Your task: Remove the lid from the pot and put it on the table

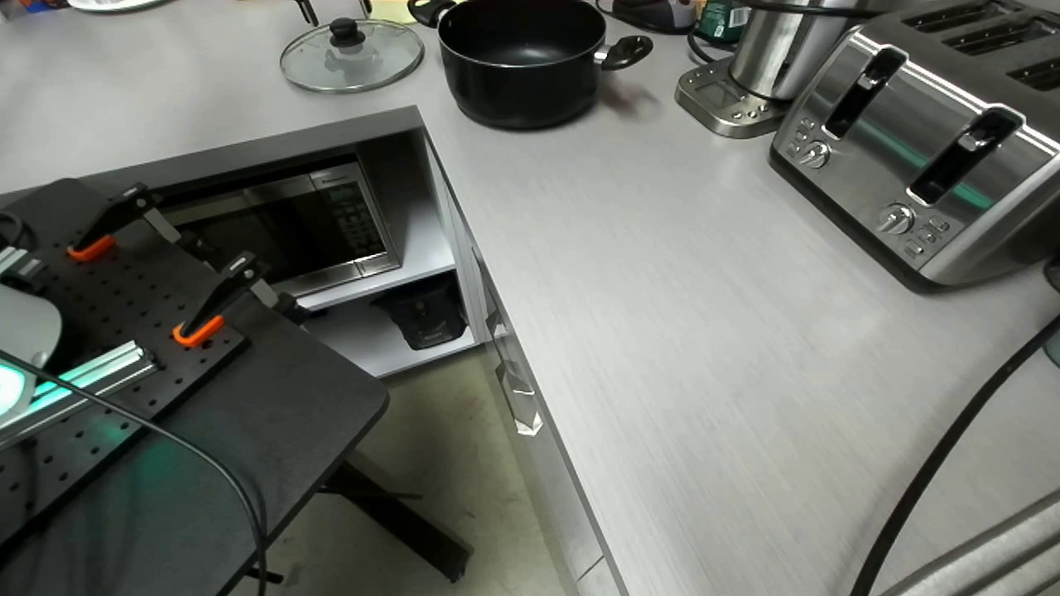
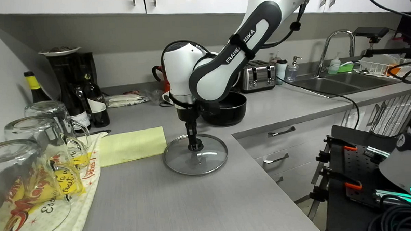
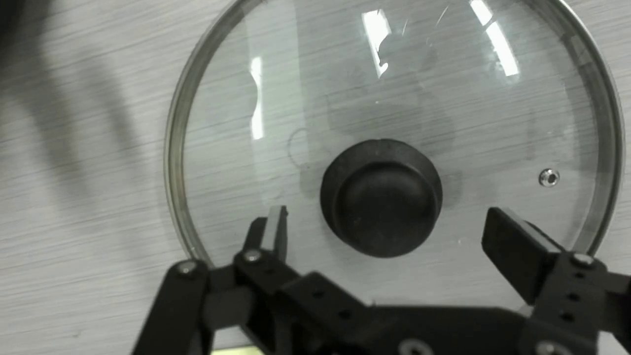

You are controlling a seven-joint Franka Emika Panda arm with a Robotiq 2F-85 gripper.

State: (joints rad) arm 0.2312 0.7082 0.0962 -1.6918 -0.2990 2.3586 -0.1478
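The tabletop (image 1: 704,348) bends in an L, its two front edges meeting at an inner corner. Within that bend is the black stand (image 1: 306,406). The arm (image 2: 237,53) hangs over the tabletop, its wrist pointing down above the lid (image 2: 207,163). The microwave (image 1: 290,228) sits on a shelf under a front edge, by the inner corner. The toaster (image 1: 894,157) stands toward the back edge, well apart from the lid. In an exterior view, a printed towel (image 2: 78,203) lies along the left edge. The pot (image 1: 522,93) stands upright and uncovered between the inner corner and the back edge. The lid lies flat on the tabletop, near a front edge and close to the inner corner; it and the pot are near each other but apart. A yellow sheet (image 2: 133,145) lies just beside the lid, on the towel's side. The end effector (image 3: 384,215) is at the lid's middle, its fingers (image 3: 510,246) spread wide. The mugs (image 2: 31,130) stand in a row on the towel. The knob (image 3: 382,199) points up and, in the wrist view, shows between the fingers with a gap on either side; how high the fingertips are cannot be told.
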